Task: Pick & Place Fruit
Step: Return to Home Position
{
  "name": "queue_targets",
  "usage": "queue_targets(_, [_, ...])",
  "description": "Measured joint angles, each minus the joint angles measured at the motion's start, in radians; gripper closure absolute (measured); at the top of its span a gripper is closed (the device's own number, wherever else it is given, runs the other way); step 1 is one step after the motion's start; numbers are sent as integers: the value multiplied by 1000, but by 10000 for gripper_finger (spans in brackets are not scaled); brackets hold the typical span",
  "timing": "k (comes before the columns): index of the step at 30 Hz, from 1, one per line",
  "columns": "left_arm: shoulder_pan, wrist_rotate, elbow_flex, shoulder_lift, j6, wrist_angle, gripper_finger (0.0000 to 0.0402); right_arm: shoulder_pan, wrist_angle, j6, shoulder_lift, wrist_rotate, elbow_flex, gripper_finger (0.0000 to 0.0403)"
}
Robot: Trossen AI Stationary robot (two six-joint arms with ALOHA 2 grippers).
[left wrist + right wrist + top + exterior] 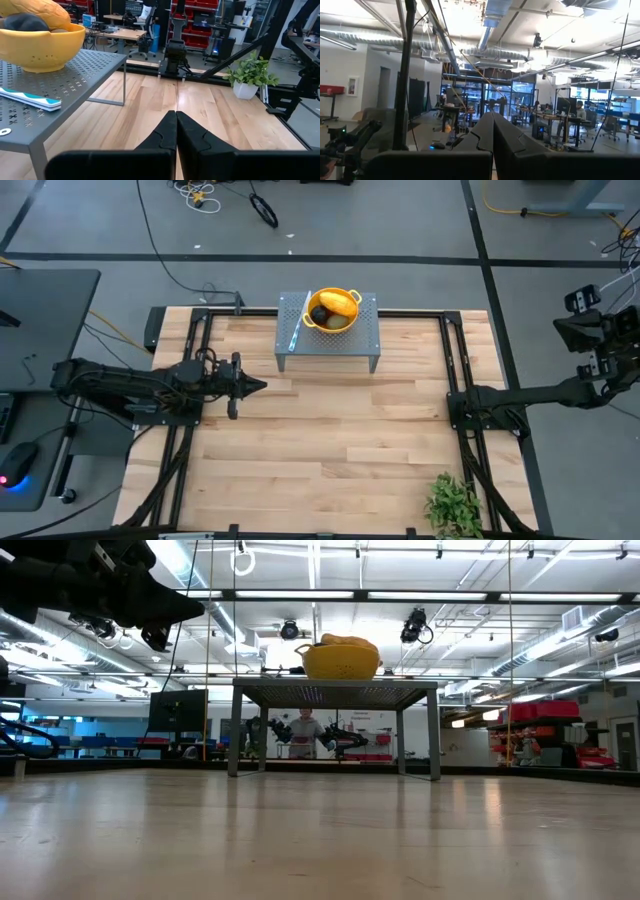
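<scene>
The fruit lies in a yellow bowl [333, 310] on a grey perforated stand [360, 340] at the table's far middle. In it are a yellow-orange oblong piece [338, 303], a dark round one [319, 314] and an olive-green one [338, 322]. The low view shows the bowl [341, 662] on top of the stand with fruit [348, 641] heaped above its rim. My left gripper [262, 387] is shut, level and empty, at the table's left, nearer than the stand. My right gripper [492, 117] is shut and empty, raised beyond the table's right edge, pointing up into the room.
A slim knife [296, 332] with a teal-and-white handle [30, 97] lies on the stand to the left of the bowl. A potted green plant [455, 505] stands at the near right corner. Black rails [455, 360] run along the left and right sides of the wooden table.
</scene>
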State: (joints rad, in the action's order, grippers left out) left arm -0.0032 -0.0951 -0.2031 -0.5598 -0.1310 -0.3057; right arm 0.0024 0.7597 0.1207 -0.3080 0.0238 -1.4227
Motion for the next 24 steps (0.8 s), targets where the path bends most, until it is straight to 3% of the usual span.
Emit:
queue_targets(16, [0, 6, 0, 0, 12, 1, 399, 0, 0, 0, 0, 0, 0, 402])
queue_targets(24, [-2, 87, 12, 27, 43, 3, 400, 0, 0, 0, 0, 0, 0, 402])
